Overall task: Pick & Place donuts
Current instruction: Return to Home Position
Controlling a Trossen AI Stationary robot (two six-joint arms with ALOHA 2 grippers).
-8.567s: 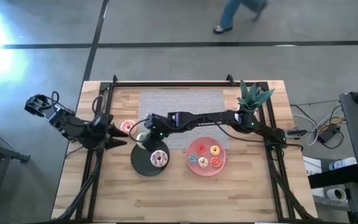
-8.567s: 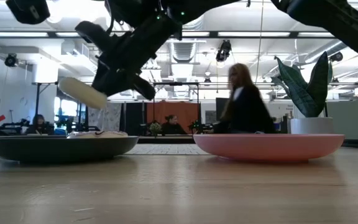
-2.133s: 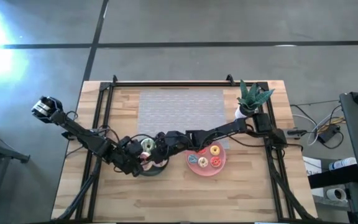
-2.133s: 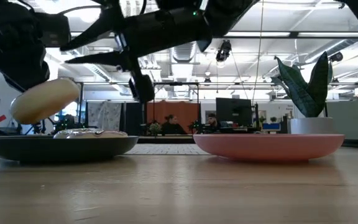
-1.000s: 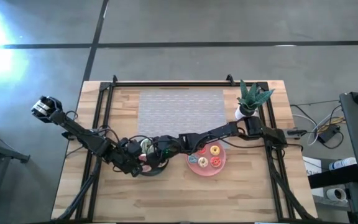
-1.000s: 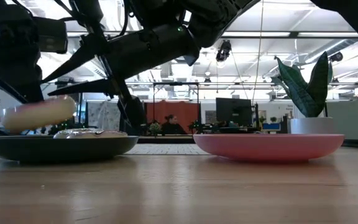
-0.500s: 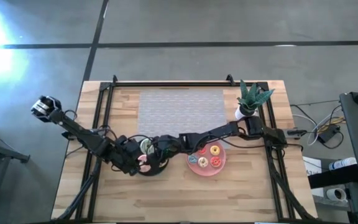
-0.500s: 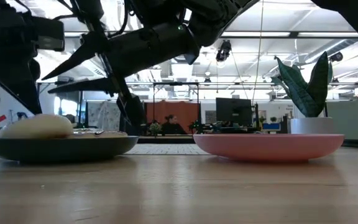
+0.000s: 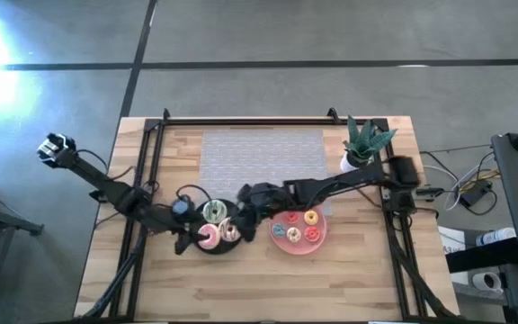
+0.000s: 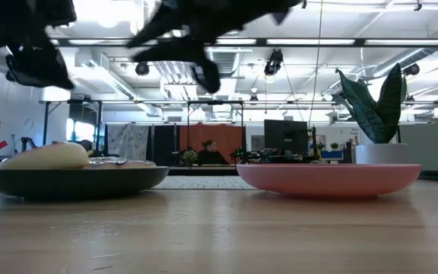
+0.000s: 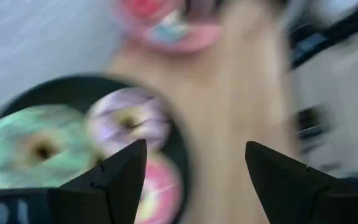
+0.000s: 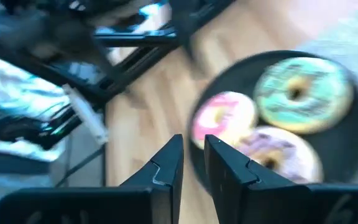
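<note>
Three larger donuts lie flat on the black plate (image 9: 214, 245): green (image 9: 214, 212), pink (image 9: 208, 236) and white with dark drizzle (image 9: 230, 230). Several small donuts (image 9: 311, 218) lie on the pink plate (image 9: 299, 247). My left gripper (image 9: 187, 238) hangs open above the black plate's left rim; its wrist view shows it (image 11: 194, 146) over the pink donut (image 11: 160, 190). My right gripper (image 9: 243, 220) hovers above the plate's right side; its fingers (image 12: 193, 140) are closed to a narrow slit and hold nothing.
A potted plant (image 9: 363, 142) stands at the table's far right corner. A grey mat (image 9: 263, 157) covers the far middle. Black frame rails (image 9: 142, 180) run along both sides. Bare wood lies along the near edge (image 9: 268, 288).
My left gripper lowered the pink donut onto the black plate, let go of it, then rose. The donut now lies flat beside the other two. My right gripper rose from above the plate and shifted slightly right.
</note>
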